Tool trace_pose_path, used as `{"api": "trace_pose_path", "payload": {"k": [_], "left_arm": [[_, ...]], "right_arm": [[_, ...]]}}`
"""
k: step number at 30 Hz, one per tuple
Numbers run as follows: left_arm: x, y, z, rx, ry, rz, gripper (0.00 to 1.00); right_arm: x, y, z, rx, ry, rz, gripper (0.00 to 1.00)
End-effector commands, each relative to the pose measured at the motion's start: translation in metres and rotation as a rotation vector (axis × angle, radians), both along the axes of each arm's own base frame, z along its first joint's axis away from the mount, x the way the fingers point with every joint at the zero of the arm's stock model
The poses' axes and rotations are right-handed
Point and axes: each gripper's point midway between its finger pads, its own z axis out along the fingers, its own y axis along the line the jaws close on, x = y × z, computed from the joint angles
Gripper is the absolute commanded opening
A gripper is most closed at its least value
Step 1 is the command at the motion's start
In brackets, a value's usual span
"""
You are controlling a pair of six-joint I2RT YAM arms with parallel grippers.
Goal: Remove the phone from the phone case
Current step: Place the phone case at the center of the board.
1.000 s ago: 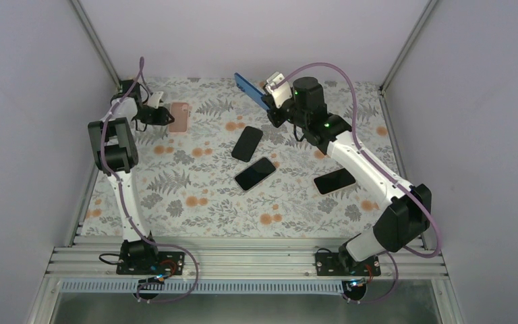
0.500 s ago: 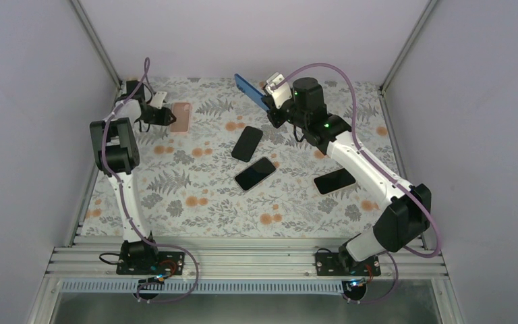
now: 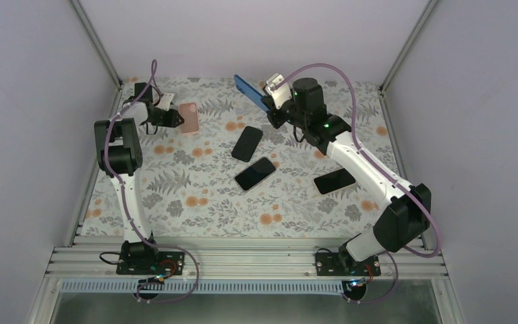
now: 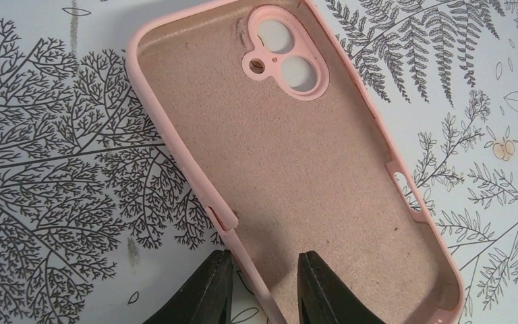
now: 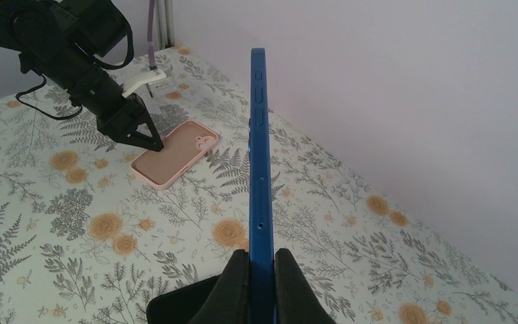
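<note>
A blue phone [image 3: 248,89] is held up on edge above the far middle of the mat by my right gripper [image 3: 270,102]. The right wrist view shows the fingers shut on the phone's [image 5: 258,148] lower end, my right gripper [image 5: 262,270] being at the bottom of that view. An empty pink case [image 3: 189,118] lies open side up at the far left. My left gripper [image 4: 260,283] straddles the long rim of the case [image 4: 297,169]. One finger is outside against the rim and the other is inside, apart from it. The case also shows in the right wrist view [image 5: 175,152].
Three dark phones lie on the floral mat: one at centre [image 3: 247,143], one just below it [image 3: 255,173], and one to the right [image 3: 335,181]. Metal frame posts and pale walls enclose the mat on the left, right and far sides.
My left gripper has moved to the right, and the pink case has slid right with it. The right arm and blue phone have not moved.
</note>
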Motion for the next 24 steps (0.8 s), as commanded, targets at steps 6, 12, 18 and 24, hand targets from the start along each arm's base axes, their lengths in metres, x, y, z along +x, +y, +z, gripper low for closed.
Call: {"api": "trace_pose_path", "payload": {"k": [6,12,18,24], "left_arm": [[-0.006,0.021,-0.045,0.115,0.135,0.109,0.31],[0.001,0.015,-0.042,0.127,0.106,0.075,0.35],[0.004,-0.003,-0.039,0.127,0.074,0.007,0.35],[0.008,-0.013,-0.036,0.113,0.066,-0.012,0.35]], "right_arm": [[-0.004,0.002,0.028,0.07,-0.061,0.018,0.04],[-0.003,0.002,0.026,0.069,-0.056,0.019,0.04],[-0.003,0.003,0.024,0.069,-0.055,0.022,0.04],[-0.003,0.003,0.023,0.066,-0.053,0.021,0.04]]}}
